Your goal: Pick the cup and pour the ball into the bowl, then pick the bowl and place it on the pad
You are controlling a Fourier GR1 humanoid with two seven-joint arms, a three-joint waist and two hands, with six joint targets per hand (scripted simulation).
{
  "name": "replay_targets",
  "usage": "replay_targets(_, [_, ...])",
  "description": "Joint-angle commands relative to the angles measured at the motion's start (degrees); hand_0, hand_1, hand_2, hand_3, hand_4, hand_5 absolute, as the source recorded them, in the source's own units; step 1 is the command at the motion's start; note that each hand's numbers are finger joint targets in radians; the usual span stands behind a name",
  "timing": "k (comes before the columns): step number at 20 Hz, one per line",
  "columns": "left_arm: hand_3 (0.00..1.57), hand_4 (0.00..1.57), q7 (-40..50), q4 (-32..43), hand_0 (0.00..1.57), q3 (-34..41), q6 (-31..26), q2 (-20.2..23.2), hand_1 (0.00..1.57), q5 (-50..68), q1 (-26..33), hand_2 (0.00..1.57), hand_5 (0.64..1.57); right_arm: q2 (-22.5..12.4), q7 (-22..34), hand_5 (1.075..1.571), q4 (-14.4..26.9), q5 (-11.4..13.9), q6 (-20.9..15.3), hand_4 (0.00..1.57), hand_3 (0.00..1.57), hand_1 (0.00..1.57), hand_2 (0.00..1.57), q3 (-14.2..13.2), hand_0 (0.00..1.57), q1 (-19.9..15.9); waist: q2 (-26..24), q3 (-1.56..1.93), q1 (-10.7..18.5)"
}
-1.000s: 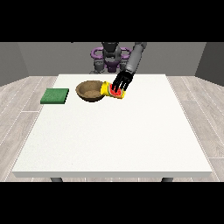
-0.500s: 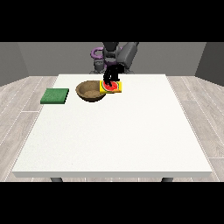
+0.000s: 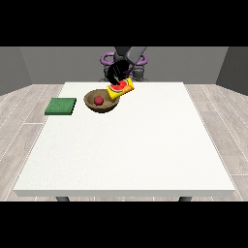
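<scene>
A brown bowl (image 3: pixel 100 102) stands on the white table (image 3: pixel 145 145) at the back left of centre, with a red ball (image 3: pixel 98 100) lying inside it. Just right of and above the bowl's rim, a yellow cup (image 3: pixel 121 90) with a red picture on its outside hangs tilted, its mouth turned toward the bowl. The black hand at the table's far edge is curled round the cup from above. A green pad (image 3: pixel 61 106) lies flat to the left of the bowl. The other hand does not show.
The robot's torso, with purple rings at its shoulders (image 3: pixel 104 59), stands behind the table's far edge. Grey plank floor surrounds the table.
The hand has lifted the cup and tipped it toward the bowl. The red ball, not seen in the bowl before, now lies in it.
</scene>
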Motion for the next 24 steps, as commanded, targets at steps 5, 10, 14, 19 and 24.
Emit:
replay_targets(5, [1.57, 1.01, -3.2, -8.2, 1.5, 4.88, 1.62, 1.09, 1.5, 4.78, 6.88, 1.57, 1.52, -0.37, -2.23, 1.565, 1.0, -0.51, 1.67, 0.38, 0.0, 0.0, 0.0, -2.02, 0.0, 5.5, -3.41, -0.13, 3.2])
replay_targets(10, [1.48, 0.95, -9.79, -14.14, 1.11, 19.81, 7.39, 8.11, 1.11, 21.19, 6.81, 1.47, 1.548, -2.61, -0.74, 1.564, -0.13, -2.01, 2.49, 0.38, 0.0, 0.0, 0.0, -4.0, 0.0, 5.83, -2.62, -0.32, 4.02])
replay_targets(14, [1.57, 0.76, -19.75, -19.79, 1.24, 27.94, 12.91, 9.46, 1.24, 33.28, 15.2, 1.57, 1.568, 0.01, -2.69, 1.565, -2.73, -0.16, 0.3, 0.38, 0.0, 0.0, 0.0, -3.05, 0.0, 8.09, -0.43, -0.51, 5.81])
replay_targets(19, [1.57, 1.2, -36.77, -26.37, 1.52, 34.24, 17.09, 10.03, 1.52, 46.3, 26.93, 1.57, 1.567, 0.49, -3.41, 1.565, -8.81, -0.71, 0.9, 0.39, 0.0, 0.0, 0.0, -2.1, 0.0, 8.46, 5.57, -0.53, 4.51])
replay_targets(24, [1.57, 1.47, -48.98, -35.17, 1.5, 41.85, 8.64, 6.12, 1.5, 63.84, 30.6, 1.57, 1.461, 2.02, -2.63, 1.565, -11.77, -0.23, -0.94, 0.42, 0.0, 0.0, 0.0, -1.28, 0.0, 9.22, 6.65, -0.94, 7.39])
